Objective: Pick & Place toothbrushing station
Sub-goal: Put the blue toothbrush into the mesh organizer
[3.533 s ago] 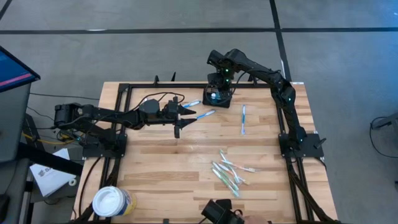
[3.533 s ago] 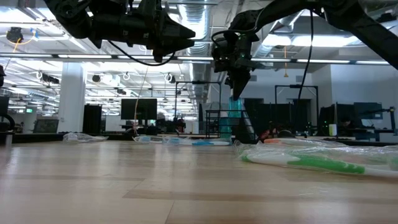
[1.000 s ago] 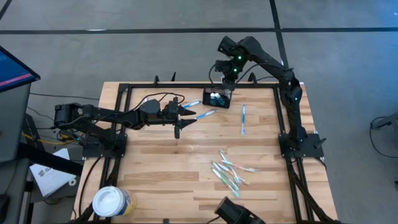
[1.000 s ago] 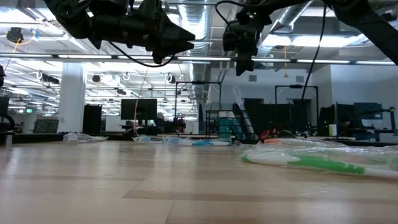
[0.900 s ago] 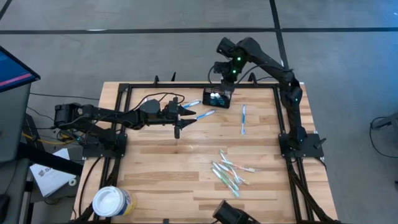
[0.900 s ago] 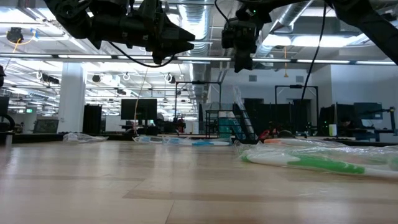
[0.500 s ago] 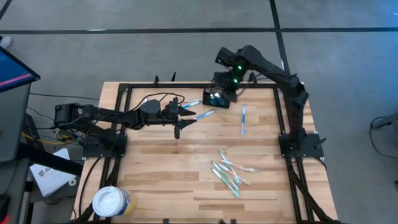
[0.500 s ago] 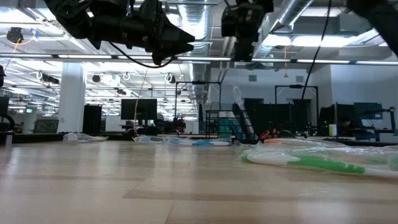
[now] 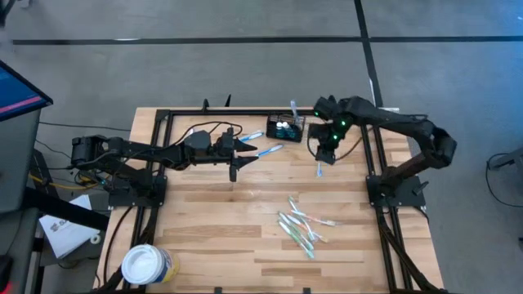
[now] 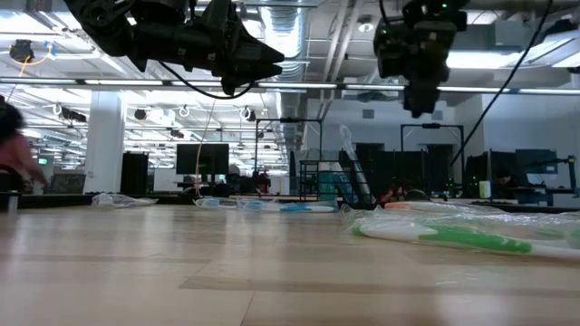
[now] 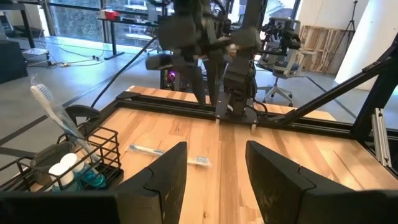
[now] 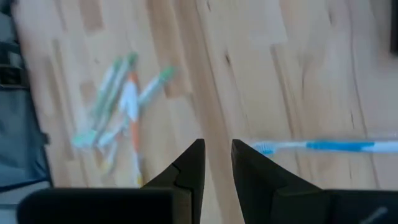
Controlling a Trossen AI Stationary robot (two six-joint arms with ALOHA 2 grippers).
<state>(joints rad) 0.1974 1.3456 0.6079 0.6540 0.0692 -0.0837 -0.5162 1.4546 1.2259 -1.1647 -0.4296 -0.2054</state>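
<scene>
The caddy [image 9: 285,128] stands at the table's [image 9: 204,220] far edge, near its middle, with one toothbrush upright in it and a white and a teal item in its compartments; it sits apart from both arms.

The right gripper [image 9: 324,152] hangs over a lone blue-handled toothbrush [image 9: 319,158] lying between the caddy and the table's right edge; its fingers [image 12: 186,167] stand a narrow gap apart with nothing between them. The left gripper [image 9: 245,149] waits in the air near the table's middle-left, its fingers apart and empty, close to two more brushes [image 9: 261,144] lying beside the caddy.

What could go wrong, as I judge it: the brush lies flat on the wood and is thin, so a descent with so narrow a gap may push it aside or pinch only the bristles; a tilted brush could then catch the wire rim and tip the light caddy.

A second ago the right gripper stood directly above the caddy at the far edge; it has since swung toward the right edge and across over the lone brush, and its fingers have drawn closer; the left arm and the heap of brushes [image 9: 300,226] near the front edge have not moved.
</scene>
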